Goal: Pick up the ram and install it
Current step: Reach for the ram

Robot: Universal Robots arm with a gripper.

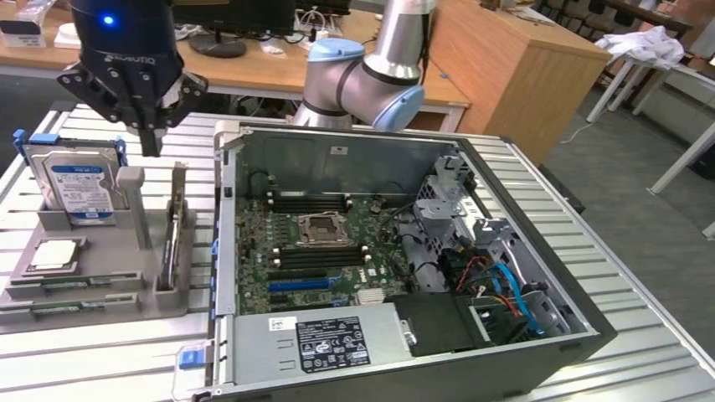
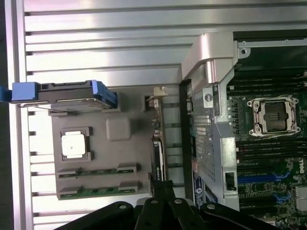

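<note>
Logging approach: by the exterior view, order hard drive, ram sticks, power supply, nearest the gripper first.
1. hard drive, upright in the tray, by the gripper
2. ram sticks, on edge at tray's near end
3. power supply, inside the case, exterior view's bottom middle

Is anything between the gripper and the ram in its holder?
Nothing visible. The gripper hangs in open air above the ram, which stands on edge in the gray holder; the hard drive stands aside.

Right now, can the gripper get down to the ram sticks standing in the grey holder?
Probably yes: the gripper hangs above the holder, and nothing covers the ram sticks standing in it.
</note>
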